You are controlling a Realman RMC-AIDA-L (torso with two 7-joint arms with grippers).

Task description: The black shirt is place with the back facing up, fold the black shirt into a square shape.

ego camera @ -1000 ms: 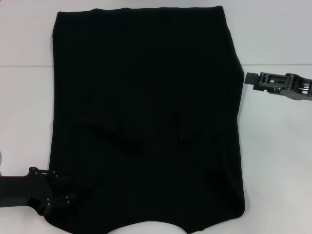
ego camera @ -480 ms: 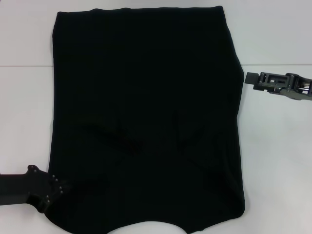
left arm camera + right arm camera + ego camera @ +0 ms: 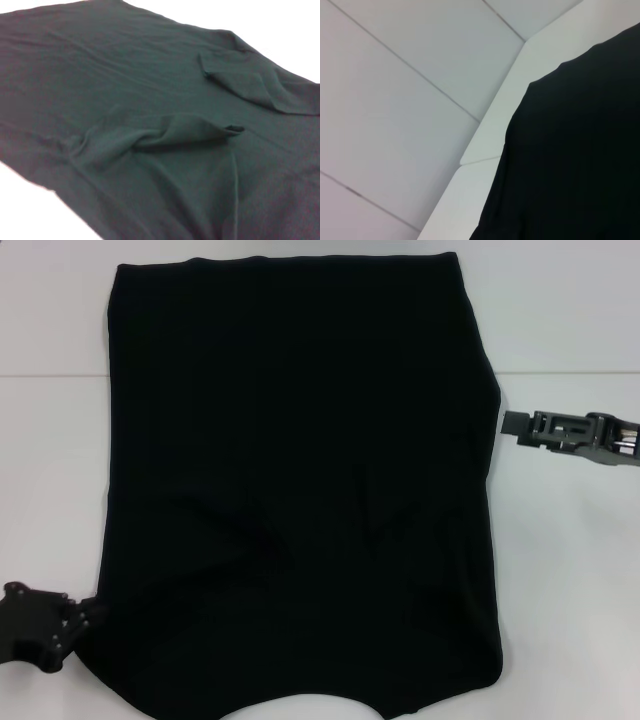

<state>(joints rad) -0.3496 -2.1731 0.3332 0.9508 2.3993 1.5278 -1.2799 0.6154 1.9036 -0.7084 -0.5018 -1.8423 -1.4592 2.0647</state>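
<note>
- At the near left corner of the white table, the left gripper touches the black shirt's edge; it grips the cloth.
- Across the middle, the black shirt lies flat, plain side up, with a raised fold near its lower half.
- Beside the shirt's right edge, the right gripper hovers just clear; its opening cannot be told.

I can read no text, label or number anywhere; the black shirt shows me only plain dark cloth, with no print visible.
</note>
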